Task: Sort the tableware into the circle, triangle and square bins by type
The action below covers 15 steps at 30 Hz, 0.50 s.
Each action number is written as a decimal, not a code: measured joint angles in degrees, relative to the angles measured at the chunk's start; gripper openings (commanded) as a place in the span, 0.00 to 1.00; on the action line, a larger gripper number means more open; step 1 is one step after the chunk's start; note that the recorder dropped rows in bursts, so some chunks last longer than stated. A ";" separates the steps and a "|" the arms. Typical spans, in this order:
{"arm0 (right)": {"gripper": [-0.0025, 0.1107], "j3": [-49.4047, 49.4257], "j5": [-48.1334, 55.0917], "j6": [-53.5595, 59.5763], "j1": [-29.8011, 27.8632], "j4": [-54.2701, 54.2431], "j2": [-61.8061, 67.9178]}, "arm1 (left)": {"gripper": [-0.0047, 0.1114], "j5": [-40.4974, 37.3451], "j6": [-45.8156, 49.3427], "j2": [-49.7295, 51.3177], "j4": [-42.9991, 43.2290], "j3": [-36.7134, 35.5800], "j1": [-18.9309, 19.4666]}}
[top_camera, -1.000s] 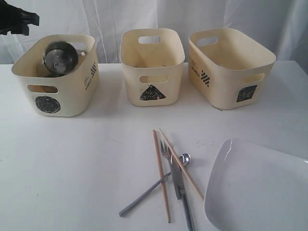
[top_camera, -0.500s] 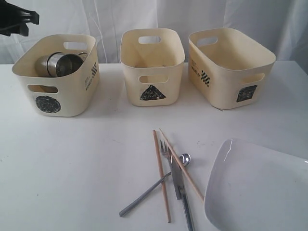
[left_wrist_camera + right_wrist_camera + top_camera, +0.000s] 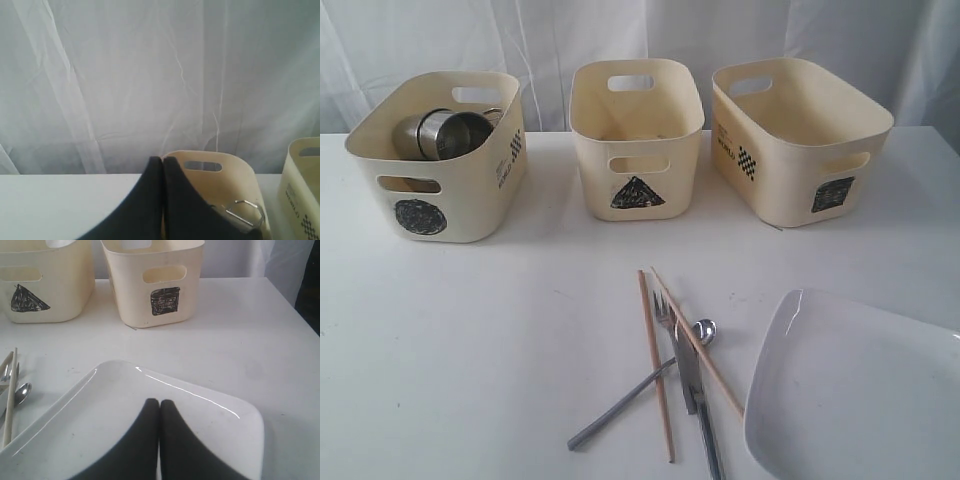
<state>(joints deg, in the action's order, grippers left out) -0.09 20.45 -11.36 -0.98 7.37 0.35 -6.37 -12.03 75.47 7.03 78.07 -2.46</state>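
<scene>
Three bins (image 3: pixel 636 150) on the bench (image 3: pixel 470 330); left gripper (image 3: pixel 161 159) and right gripper (image 3: pixel 159 401) each pressed together.
On it: two chopsticks (image 3: pixel 655 370), one fork (image 3: pixel 663 308), one knife (image 3: pixel 705 440), one spoon (image 3: pixel 705 331), one plate (image 3: pixel 850 390); steel mug (image 3: pixel 448 133) inside circle bin (image 3: pixel 460 200).

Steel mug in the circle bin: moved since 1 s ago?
Yes. The steel mug has dropped lower against the circle bin's back rim and turned; it now lies on its side inside.

Scribbled black circle (image 3: pixel 419 216), triangle (image 3: pixel 638 193), square (image 3: pixel 832 194) on bin fronts (image 3: pixel 636 130); side print (image 3: pixel 724 152) illegible.
</scene>
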 measured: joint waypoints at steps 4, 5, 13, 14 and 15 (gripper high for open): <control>0.02 0.00 0.00 0.00 0.00 0.00 0.00 | 0.04 14.47 -0.68 -9.35 0.00 -20.40 0.00; 0.02 0.00 0.00 0.00 0.00 0.00 0.00 | 0.04 18.31 -0.68 -11.97 0.00 -25.94 0.00; 0.02 0.00 0.00 0.00 0.00 0.00 0.00 | 0.04 28.10 1.76 -35.12 -0.11 -54.96 0.00; 0.02 0.00 0.00 0.00 0.00 0.00 0.00 | 0.04 26.38 2.98 -36.99 -0.11 -56.33 0.00; 0.02 0.00 0.00 0.00 0.00 0.00 0.00 | 0.04 24.68 4.07 -38.82 -0.11 -57.73 0.00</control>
<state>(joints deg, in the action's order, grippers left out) -0.09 20.45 -11.36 -0.98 7.37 0.35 18.31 -7.96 36.65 6.92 20.34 -2.46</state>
